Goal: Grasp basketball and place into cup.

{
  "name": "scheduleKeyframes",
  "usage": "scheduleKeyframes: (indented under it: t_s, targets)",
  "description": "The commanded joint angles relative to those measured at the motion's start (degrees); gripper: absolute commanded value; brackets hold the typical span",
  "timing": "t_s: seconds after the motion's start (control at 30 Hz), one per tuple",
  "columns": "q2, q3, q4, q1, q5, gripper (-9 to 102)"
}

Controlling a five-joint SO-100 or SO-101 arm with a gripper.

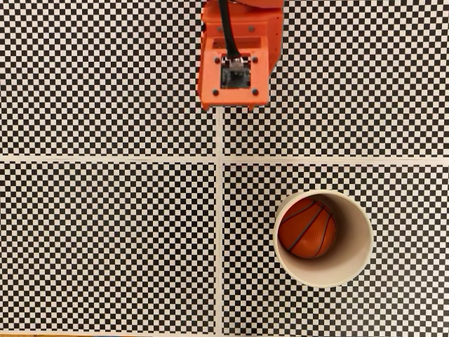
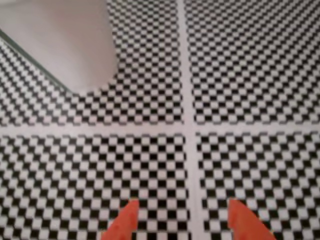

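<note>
Looking down through the fixed view, we find the basketball (image 1: 306,229) already resting inside the cup (image 1: 354,263), sitting against the left part of the cup's inner wall as that view shows it, with its black seams plainly visible. The cup stands upright on the checkered mat (image 1: 105,246), in the lower right panel just below the pale horizontal seam and to the right of the vertical one. The arm (image 1: 235,53) is at the top edge of that view, well apart from the cup, with its black cable running up over its orange body.

In the wrist view, we see the gripper (image 2: 187,220) as two orange fingertips (image 2: 125,222) rising from the bottom edge, spread apart with nothing but checkered mat between them; it holds nothing. The cup's pale outer wall (image 2: 65,40) shows in the upper left corner of that view, far from the fingertips.

We judge that the placing step is done: the ball is down in the cup and the gripper has let go and stands clear. What remains, as we read it, is no more than bringing the arm to a rest pose. That calls for little care, since the cup is well away from the arm's line; we would only keep the open fingers off the mat and avoid swinging toward the cup, which looks light enough to tip or slide if nudged.
</note>
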Motion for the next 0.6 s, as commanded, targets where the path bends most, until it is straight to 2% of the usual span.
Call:
scheduleKeyframes:
  t_s: [0.0, 0.23, 0.57]
  targets:
    - [0.5, 2.0, 4.0, 1.2, 0.6, 12]
    - [0.5, 2.0, 9.8, 3.6, 1.8, 0]
    - [0.5, 2.0, 17.2, 4.0, 0.6, 0]
